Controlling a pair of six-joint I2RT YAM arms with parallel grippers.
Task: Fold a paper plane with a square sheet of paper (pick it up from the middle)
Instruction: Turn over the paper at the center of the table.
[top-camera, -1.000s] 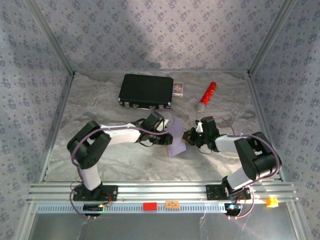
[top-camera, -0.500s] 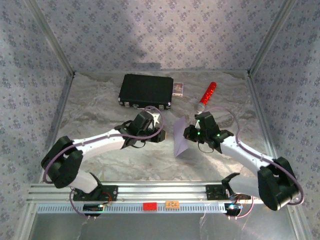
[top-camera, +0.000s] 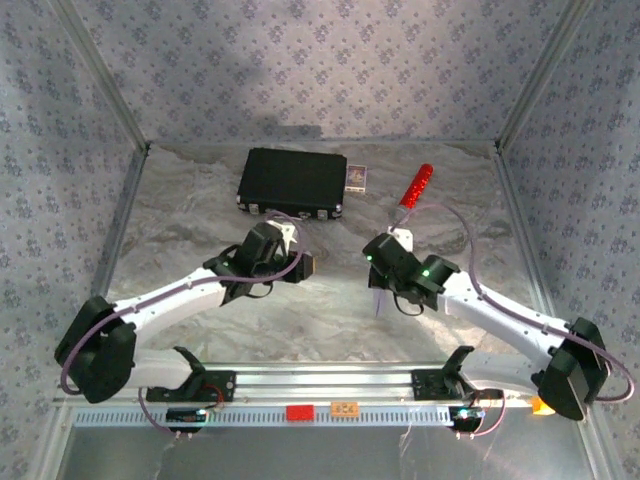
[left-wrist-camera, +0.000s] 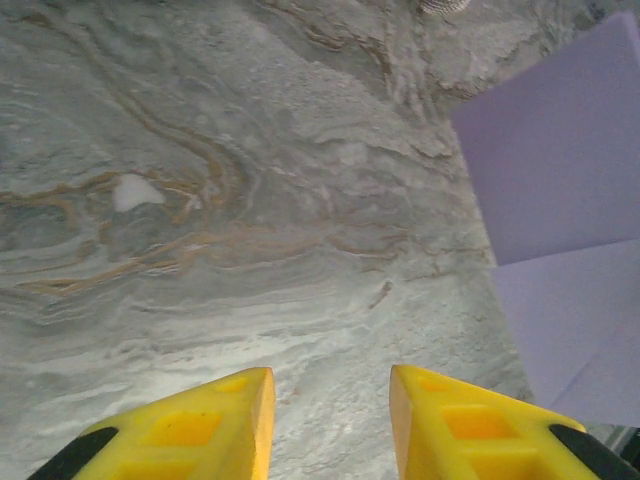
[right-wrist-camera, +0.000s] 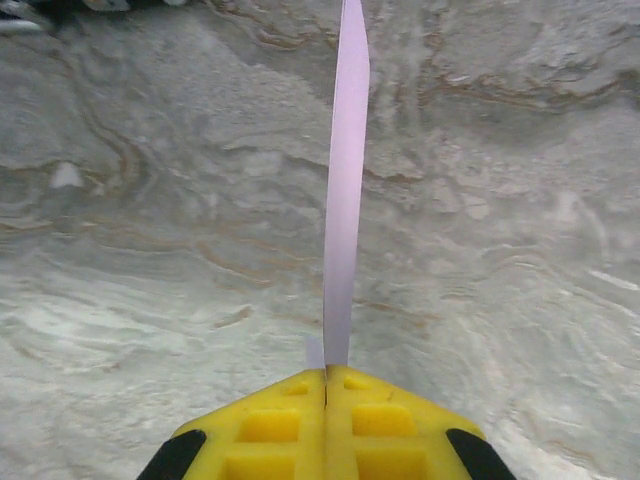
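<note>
the right gripper (right-wrist-camera: 327, 372) is clamped on one edge of the sheet of paper (right-wrist-camera: 345, 200), which is held upright and seen edge-on as a thin lilac strip over the marbled counter (right-wrist-camera: 150, 250). from above, the sheet is seen as a pale sliver just below that gripper, right of the counter's middle. the left gripper (left-wrist-camera: 330, 385) is held moderately apart, with nothing between its yellow fingers (left-wrist-camera: 230, 410), over bare counter; the creased sheet is seen to its right, untouched by it. farther back, a black case (top-camera: 293, 182) is laid flat, with a small box (top-camera: 357, 177) just beside its right end and a red cylinder (top-camera: 415, 187) further right.
</note>
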